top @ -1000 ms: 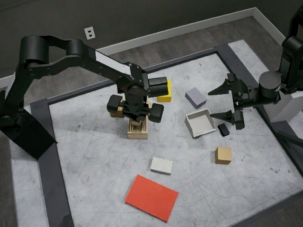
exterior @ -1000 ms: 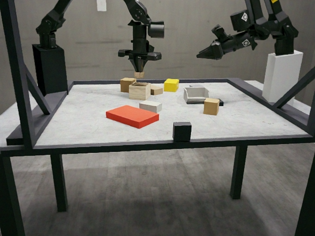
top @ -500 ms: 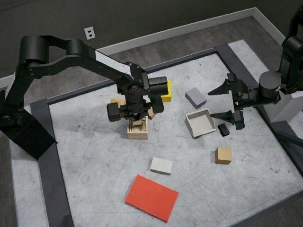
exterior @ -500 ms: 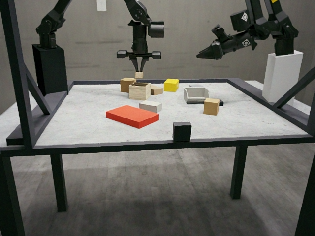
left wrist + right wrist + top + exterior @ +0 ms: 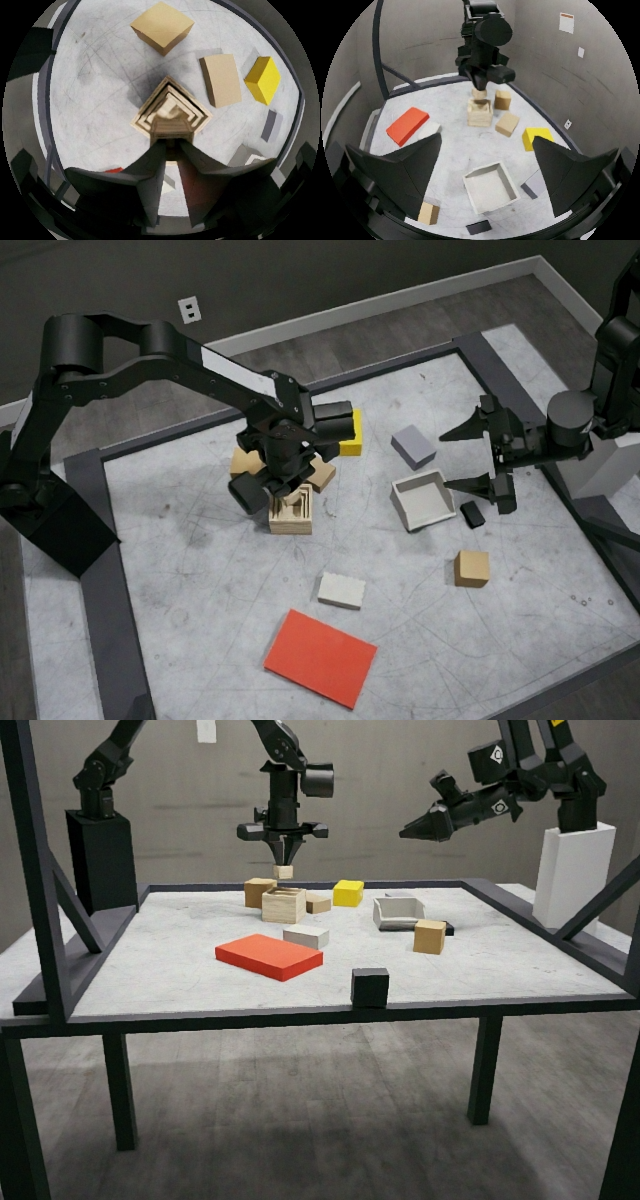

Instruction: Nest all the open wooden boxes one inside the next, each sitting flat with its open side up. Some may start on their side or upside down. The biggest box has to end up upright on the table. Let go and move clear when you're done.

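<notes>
Top view first: my left jaws reach over the big open wooden box, which stands upright on the bench, left of the middle, with smaller boxes nested inside. My right jaws are spread around nothing, near the grey open bin, likely parked out of the way.

Exterior view: the left jaws point straight down, pinching the small wooden box above the nest. I judge that I hold it high so it can swing over the others without catching a rim. The red slab lies on the near side, no part of the nesting.

Left wrist view: the rims inside the big box run diagonally, while my small box sits squared to my jaws. I judge that I must turn it until the walls run parallel, then lower it into the innermost opening; let go askew, it could perch on a rim.

Right wrist view: the far nest and the held box show between my spread right jaws; from here I cannot tell how the inner boxes sit.
</notes>
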`<state>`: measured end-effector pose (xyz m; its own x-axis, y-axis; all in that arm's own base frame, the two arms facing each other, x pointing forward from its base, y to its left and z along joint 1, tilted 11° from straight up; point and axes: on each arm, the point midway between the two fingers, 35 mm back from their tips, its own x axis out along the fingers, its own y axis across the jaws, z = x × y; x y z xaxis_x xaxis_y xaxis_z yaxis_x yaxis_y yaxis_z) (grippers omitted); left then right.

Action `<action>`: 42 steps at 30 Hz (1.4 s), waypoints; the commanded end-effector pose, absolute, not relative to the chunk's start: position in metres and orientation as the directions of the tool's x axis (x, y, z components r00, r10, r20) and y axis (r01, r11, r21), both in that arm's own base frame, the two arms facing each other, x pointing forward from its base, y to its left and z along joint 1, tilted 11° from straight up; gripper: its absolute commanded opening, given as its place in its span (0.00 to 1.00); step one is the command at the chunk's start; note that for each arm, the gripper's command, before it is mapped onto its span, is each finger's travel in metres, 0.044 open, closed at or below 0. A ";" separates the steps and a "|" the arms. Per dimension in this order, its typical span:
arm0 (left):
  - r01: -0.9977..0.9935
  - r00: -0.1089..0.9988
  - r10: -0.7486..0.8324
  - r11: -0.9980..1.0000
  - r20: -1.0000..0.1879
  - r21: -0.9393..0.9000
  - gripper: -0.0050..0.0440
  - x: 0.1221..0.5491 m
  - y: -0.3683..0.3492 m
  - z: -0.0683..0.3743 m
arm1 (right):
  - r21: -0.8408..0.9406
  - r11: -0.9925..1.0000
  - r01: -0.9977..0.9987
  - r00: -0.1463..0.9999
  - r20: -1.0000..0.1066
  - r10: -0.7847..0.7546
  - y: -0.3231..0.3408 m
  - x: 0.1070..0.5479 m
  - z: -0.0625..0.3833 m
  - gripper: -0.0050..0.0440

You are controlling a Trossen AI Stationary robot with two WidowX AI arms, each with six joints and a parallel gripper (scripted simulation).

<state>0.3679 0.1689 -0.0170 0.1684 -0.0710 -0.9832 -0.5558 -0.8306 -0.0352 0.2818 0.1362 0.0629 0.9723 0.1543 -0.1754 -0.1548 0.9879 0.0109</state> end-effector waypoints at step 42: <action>0.268 0.189 -0.061 -0.957 -0.980 0.111 0.33 0.372 0.170 -0.021 | 0.014 0.988 -0.156 0.974 -0.165 0.156 0.137 0.282 0.066 0.92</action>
